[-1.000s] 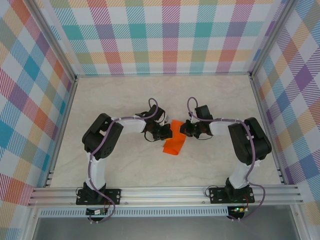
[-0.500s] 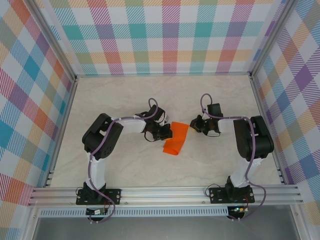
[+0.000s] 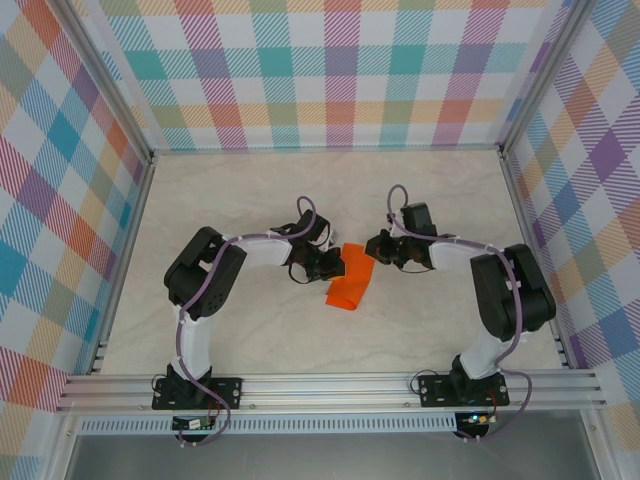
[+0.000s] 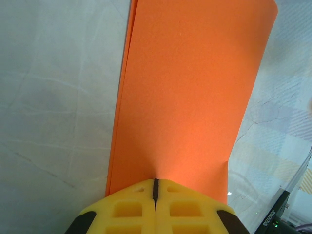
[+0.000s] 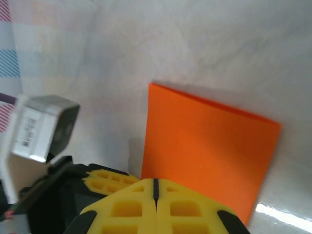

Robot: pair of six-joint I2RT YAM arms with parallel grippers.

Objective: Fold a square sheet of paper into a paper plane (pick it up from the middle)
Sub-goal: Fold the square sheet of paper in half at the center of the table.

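scene: a marbled white table [image 3: 250, 200] is seen from above, with both arms bent inward toward its middle.
paper: the square sheet of paper [image 3: 351, 280] is folded into a narrow orange rectangle. it lies at the table's middle, slanted, with its far end toward the right arm and its near end toward the left arm's side.
paper layers: in the left wrist view a second layer edge is seen along the paper's left long side.
left gripper: the left gripper [image 3: 333, 266] is closed, its yellow fingers pressed together with only a thin seam between them.
left gripper vs paper: it is placed at the paper's left long edge. in the left wrist view the fingertips [image 4: 136, 195] are met by the paper's near edge and the sheet runs straight away from them. whether the paper is pinched in the seam or only touched cannot be told.
right gripper: the right gripper [image 3: 372, 247] is closed too, its fingers meeting at a seam.
right gripper vs paper: it is set at the paper's far right corner. in the right wrist view the paper lies flat just beyond the tips, its near edge covered by them. no grip is seen.
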